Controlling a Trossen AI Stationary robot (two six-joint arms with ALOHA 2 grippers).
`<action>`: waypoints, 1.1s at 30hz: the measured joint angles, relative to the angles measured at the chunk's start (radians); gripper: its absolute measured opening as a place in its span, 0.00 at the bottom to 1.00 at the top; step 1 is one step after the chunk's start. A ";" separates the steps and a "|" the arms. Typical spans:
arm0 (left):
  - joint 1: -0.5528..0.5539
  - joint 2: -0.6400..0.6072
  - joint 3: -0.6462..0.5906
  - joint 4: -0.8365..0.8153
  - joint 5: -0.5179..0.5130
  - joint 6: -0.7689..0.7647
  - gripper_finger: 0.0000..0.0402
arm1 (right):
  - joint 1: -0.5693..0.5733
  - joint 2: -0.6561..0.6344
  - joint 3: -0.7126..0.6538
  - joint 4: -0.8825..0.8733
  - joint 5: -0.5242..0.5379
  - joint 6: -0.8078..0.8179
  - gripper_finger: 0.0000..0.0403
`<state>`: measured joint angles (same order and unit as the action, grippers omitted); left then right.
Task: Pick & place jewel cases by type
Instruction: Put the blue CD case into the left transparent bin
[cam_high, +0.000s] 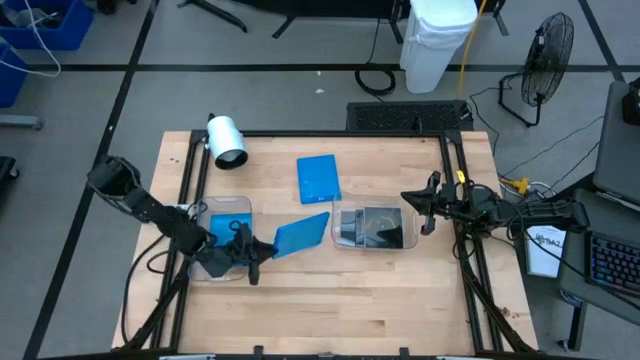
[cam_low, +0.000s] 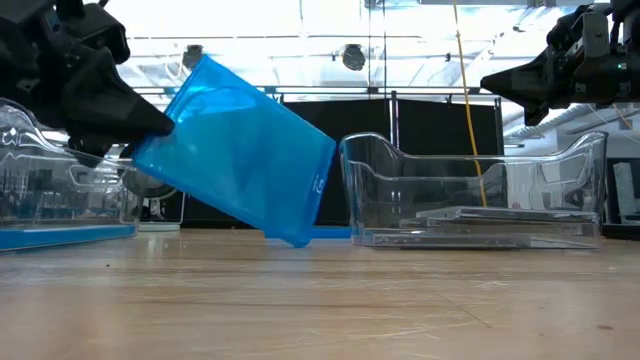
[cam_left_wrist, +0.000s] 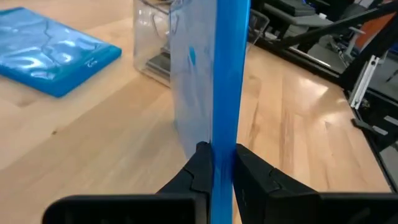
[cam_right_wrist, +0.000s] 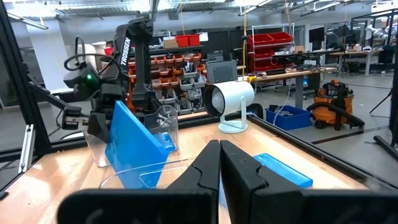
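The left end effector (cam_left_wrist: 219, 171) is pinched shut on the edge of a blue case (cam_high: 301, 235), holding it tilted with its low corner at or just above the worktop (cam_high: 330, 300) — between the left tray (cam_high: 222, 208) and the right tray (cam_high: 372, 228). Gripping by the edge suits dropping it into the left tray, which seems to hold blue. The right tray holds grey cases (cam_low: 500, 215). A second blue case (cam_high: 318, 179) lies flat, unsorted. The right end effector (cam_right_wrist: 219, 163) hovers closed and empty at the right tray's outer end — waiting, likely.
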<state>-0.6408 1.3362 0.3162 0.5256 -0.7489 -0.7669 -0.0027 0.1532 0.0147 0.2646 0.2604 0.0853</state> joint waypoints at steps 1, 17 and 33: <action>0.005 0.012 0.001 -0.005 0.003 -0.018 0.11 | 0.000 0.000 0.000 0.000 0.000 0.000 0.01; 0.073 0.106 -0.004 0.180 0.093 0.089 0.11 | 0.000 0.000 0.000 0.000 0.000 0.000 0.01; 0.201 0.104 -0.002 0.317 0.288 0.242 0.11 | 0.000 0.000 0.000 0.000 0.000 0.000 0.01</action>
<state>-0.4397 1.4406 0.3146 0.8426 -0.4613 -0.5248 -0.0028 0.1531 0.0150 0.2646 0.2604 0.0850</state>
